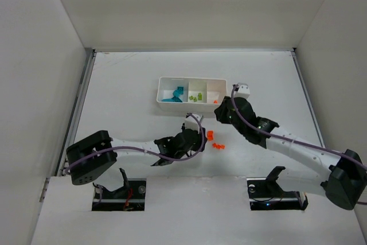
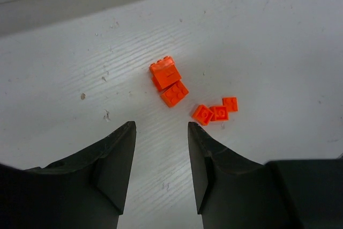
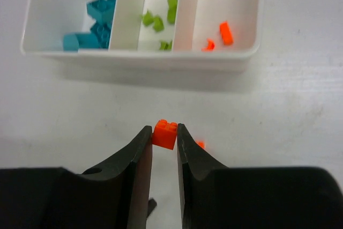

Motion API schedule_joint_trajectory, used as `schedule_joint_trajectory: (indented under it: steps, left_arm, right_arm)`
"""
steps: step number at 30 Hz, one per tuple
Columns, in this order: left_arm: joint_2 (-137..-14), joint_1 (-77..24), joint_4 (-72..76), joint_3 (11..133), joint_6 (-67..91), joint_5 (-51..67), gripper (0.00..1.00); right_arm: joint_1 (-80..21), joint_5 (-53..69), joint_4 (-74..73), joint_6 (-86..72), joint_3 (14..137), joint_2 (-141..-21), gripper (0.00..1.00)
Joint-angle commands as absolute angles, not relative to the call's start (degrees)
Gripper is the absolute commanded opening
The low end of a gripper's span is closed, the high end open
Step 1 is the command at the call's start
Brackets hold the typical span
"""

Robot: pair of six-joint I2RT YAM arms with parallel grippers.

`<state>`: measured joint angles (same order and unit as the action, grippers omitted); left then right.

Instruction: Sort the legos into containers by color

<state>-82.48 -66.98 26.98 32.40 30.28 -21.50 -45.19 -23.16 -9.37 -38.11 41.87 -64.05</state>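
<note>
The white tray [image 3: 134, 58] holds teal legos [image 3: 97, 24] in its left compartment, lime-green legos [image 3: 158, 23] in the middle and two orange legos [image 3: 225, 32] in the right. My right gripper [image 3: 164, 131] is shut on an orange lego [image 3: 165, 134] and holds it above the table just in front of the tray [image 1: 160, 87]. One orange lego [image 3: 200, 144] lies below it. My left gripper [image 2: 161, 128] is open and empty, low over the table. Several orange legos lie just ahead of it: two larger ones [image 2: 169, 81] and three small ones [image 2: 215, 112].
In the top view the loose orange legos [image 1: 213, 140] lie between the two grippers, the left [image 1: 200, 134] and the right [image 1: 221, 111], in front of the tray. White walls enclose the table on three sides.
</note>
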Motion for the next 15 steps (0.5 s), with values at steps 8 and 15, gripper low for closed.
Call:
schedule_joint_trajectory:
  steps: [8,15]
  left_arm:
    - [-88.41,-67.63,31.99,36.03,31.64,-21.27,0.43]
    - [-90.35,-68.16,33.22,37.35,31.81,-20.30,0.47]
  right_arm:
    - [-33.71,-15.64,2.63,-30.59,54.39,-81.72,0.22]
    - [-32.91,-15.82,5.80,-30.76,57.13,-86.31,0.54]
